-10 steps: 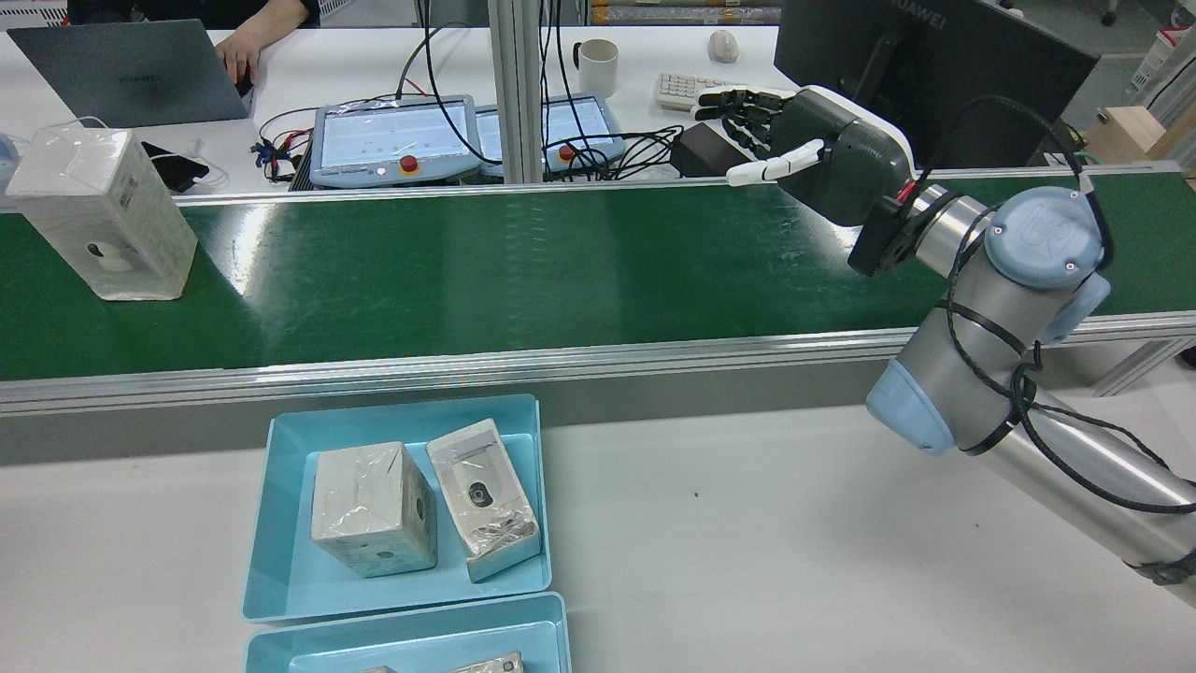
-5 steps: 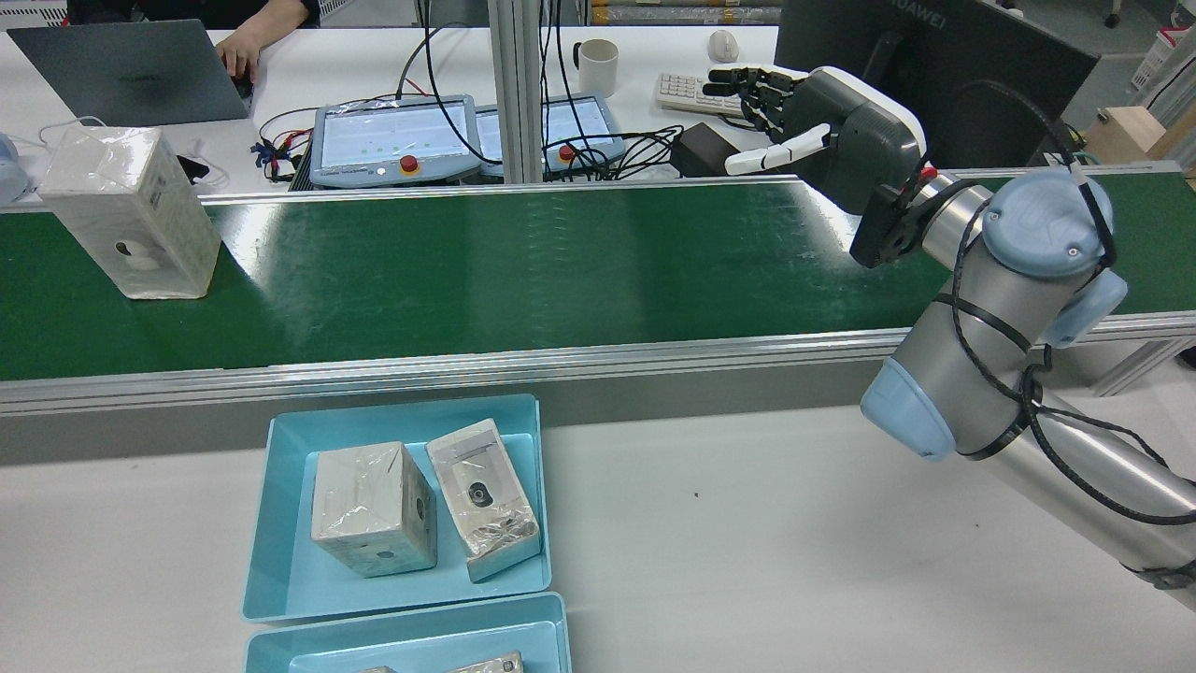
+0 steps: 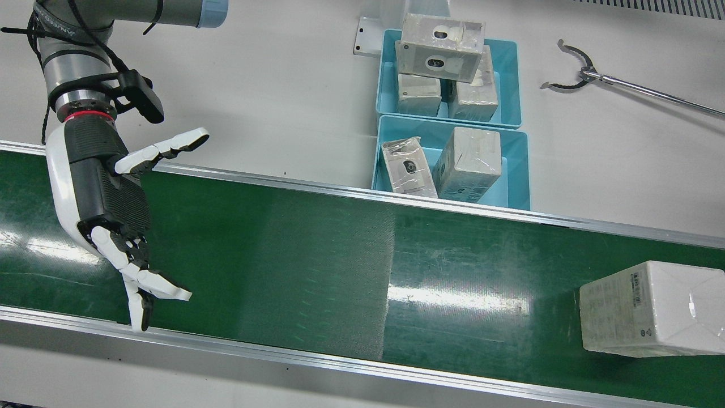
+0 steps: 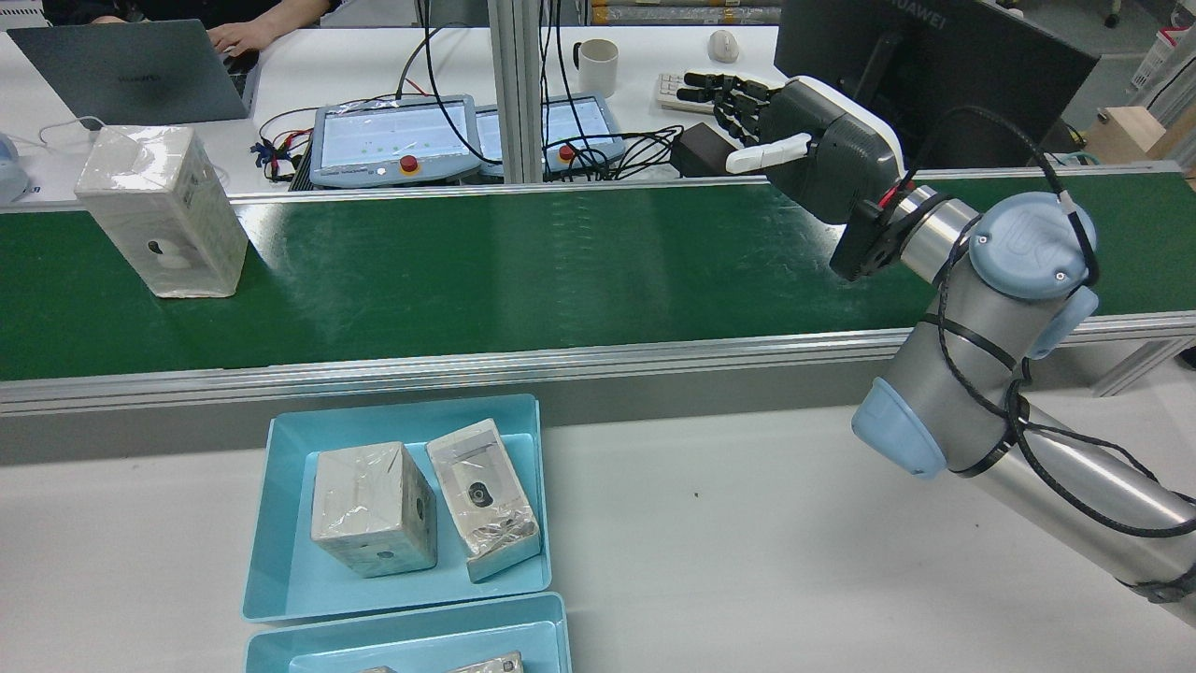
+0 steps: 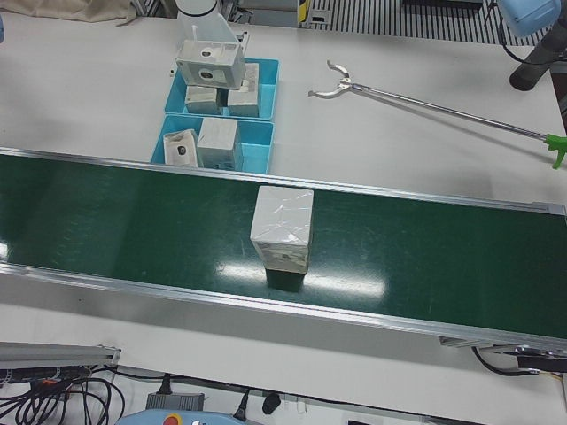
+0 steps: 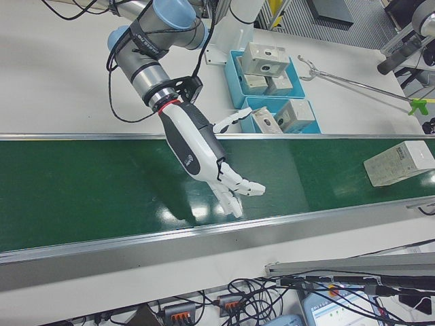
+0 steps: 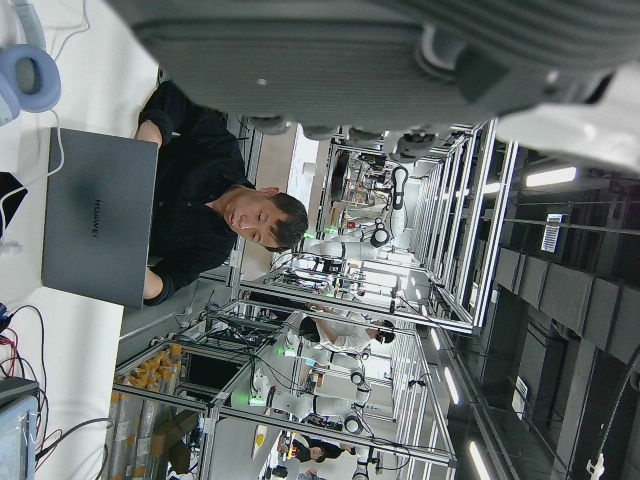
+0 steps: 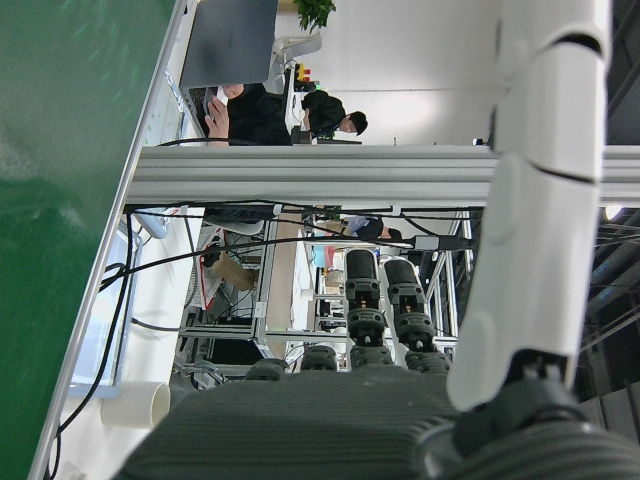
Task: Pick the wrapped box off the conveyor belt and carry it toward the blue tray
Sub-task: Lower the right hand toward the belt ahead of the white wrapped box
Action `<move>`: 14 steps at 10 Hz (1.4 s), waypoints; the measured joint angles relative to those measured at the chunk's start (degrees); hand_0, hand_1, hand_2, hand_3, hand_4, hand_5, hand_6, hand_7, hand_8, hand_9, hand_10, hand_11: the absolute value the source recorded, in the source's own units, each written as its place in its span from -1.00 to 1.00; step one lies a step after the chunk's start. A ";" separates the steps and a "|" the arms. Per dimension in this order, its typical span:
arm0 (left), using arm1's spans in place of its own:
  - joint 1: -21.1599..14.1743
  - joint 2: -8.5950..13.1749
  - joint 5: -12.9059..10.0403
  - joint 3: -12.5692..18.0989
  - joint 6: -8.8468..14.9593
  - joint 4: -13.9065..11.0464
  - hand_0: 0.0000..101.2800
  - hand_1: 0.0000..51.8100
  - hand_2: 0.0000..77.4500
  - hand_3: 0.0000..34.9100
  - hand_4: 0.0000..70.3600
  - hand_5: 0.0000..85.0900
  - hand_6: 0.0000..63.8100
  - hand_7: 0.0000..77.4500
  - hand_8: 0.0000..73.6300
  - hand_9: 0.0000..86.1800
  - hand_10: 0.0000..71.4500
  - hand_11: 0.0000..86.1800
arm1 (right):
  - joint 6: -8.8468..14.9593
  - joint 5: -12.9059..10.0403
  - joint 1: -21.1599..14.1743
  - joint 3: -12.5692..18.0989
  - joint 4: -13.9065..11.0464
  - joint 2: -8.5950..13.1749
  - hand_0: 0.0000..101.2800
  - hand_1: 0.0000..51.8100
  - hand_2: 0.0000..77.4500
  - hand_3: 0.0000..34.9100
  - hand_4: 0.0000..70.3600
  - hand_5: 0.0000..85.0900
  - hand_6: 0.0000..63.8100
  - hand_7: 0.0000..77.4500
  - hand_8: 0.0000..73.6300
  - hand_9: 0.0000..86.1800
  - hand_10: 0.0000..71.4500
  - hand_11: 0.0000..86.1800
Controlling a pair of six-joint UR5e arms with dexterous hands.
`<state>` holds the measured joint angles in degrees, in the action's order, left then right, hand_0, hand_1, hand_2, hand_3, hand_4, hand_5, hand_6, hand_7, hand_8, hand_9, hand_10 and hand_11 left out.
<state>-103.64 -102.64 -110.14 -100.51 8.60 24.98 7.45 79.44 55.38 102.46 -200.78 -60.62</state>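
Observation:
A white wrapped box (image 4: 163, 210) stands upright on the green conveyor belt (image 4: 561, 271), far left in the rear view and far right in the front view (image 3: 651, 309). It also shows mid-belt in the left-front view (image 5: 283, 227). My right hand (image 4: 804, 140) hovers over the belt's other end, open and empty with fingers spread (image 3: 107, 192), far from the box. The blue tray (image 4: 280, 579) beside the belt holds two wrapped boxes. My left hand (image 7: 300, 50) shows only as a palm edge in its own view, holding nothing.
A second blue tray (image 3: 510, 73) with several wrapped boxes adjoins the first. A long grabber tool (image 3: 623, 85) lies on the white table. Beyond the belt are teach pendants (image 4: 392, 136), a mug (image 4: 598, 65), a laptop (image 4: 131, 70) and a seated person.
The wrapped box has travelled rightward along the belt in the rear view. My right hand rose a little, then shifted slightly left, still open.

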 joint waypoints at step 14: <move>0.00 0.00 0.00 0.00 0.00 0.00 -1.00 -1.00 -0.99 -1.00 -1.00 -0.99 -1.00 -0.99 -0.99 -0.99 -0.98 -1.00 | -0.78 0.03 -1.31 -5.34 7.72 0.59 -0.04 -0.39 -0.61 -0.99 -0.40 -0.58 -0.69 -0.38 -0.96 -0.91 -0.97 -0.86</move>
<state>-103.65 -102.64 -110.14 -100.51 8.60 24.98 6.67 79.47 54.07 97.12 -193.06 -60.03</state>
